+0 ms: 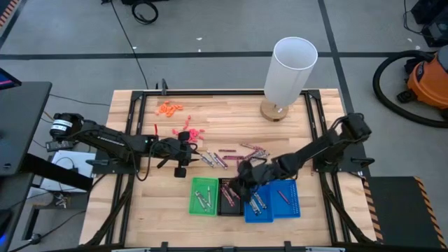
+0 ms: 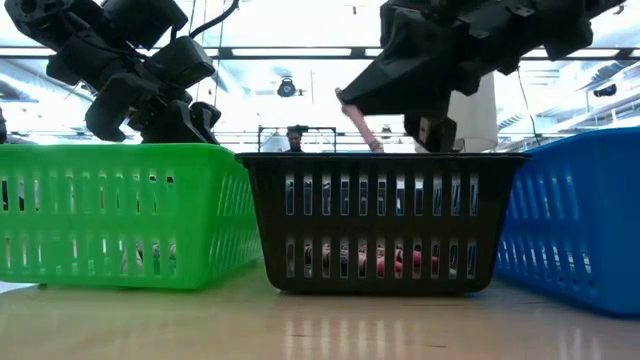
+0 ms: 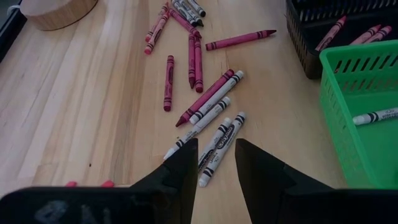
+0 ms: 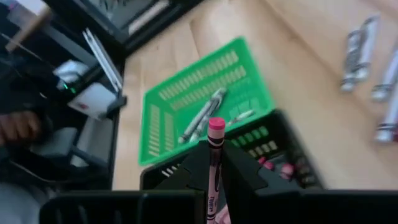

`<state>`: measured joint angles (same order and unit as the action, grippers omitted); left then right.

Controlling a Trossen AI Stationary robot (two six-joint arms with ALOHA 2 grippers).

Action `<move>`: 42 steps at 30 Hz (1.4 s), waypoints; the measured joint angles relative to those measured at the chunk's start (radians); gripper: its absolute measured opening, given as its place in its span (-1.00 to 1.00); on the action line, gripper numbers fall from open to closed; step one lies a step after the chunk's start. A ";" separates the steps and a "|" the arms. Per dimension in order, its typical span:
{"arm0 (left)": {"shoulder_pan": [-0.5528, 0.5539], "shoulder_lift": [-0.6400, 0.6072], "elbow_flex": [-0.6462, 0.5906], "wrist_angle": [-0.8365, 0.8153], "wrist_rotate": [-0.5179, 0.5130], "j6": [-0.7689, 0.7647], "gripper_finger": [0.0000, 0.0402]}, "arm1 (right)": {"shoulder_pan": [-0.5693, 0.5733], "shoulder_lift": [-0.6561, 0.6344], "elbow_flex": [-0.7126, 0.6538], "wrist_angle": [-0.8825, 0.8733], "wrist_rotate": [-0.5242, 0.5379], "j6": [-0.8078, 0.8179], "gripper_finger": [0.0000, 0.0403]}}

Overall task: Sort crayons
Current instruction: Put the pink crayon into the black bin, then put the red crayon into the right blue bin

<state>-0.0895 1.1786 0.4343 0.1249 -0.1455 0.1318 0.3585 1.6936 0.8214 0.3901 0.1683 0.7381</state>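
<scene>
High: right end effector sits over the black tray, between the green tray and the blue trays. Left end effector hangs over loose crayons on the desk. Green tray holds a few grey crayons.

Low: right end effector above the black tray rim, a pink crayon sticking out at a tilt. Pink/red crayons lie on the black tray floor.

Left wrist: fingers apart, nothing between them, straddling a white-grey crayon lying on the desk, its long axis roughly along the fingers. Maroon ones scattered beyond.

Right wrist: fingers clamped on the pink crayon, long axis along the fingers, blunt end outward, over the black tray edge.
</scene>
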 joint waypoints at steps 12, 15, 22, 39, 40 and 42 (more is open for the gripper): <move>0.001 0.000 0.000 0.003 0.000 0.000 -0.42 | 0.040 0.121 0.200 -0.260 0.022 -0.016 -0.81; 0.001 0.000 0.000 -0.001 0.000 0.001 -0.42 | 0.040 0.107 0.200 -0.268 0.034 -0.012 -0.76; 0.001 0.000 0.000 -0.001 0.000 0.001 -0.42 | 0.033 0.108 0.200 -0.305 0.025 0.003 -0.58; 0.001 0.000 0.000 0.021 0.000 0.001 -0.42 | -0.002 0.015 0.200 -0.435 0.172 -0.087 -0.55; 0.001 0.000 0.000 0.022 0.000 0.001 -0.42 | -0.005 0.015 0.200 -0.445 0.180 -0.096 -0.54; 0.001 0.000 0.000 0.021 0.000 0.001 -0.42 | -0.015 0.014 0.200 -0.469 0.185 -0.110 -0.54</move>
<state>-0.0883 1.1784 0.4347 0.1463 -0.1457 0.1329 0.3432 1.7081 1.0214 -0.0791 0.3538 0.6281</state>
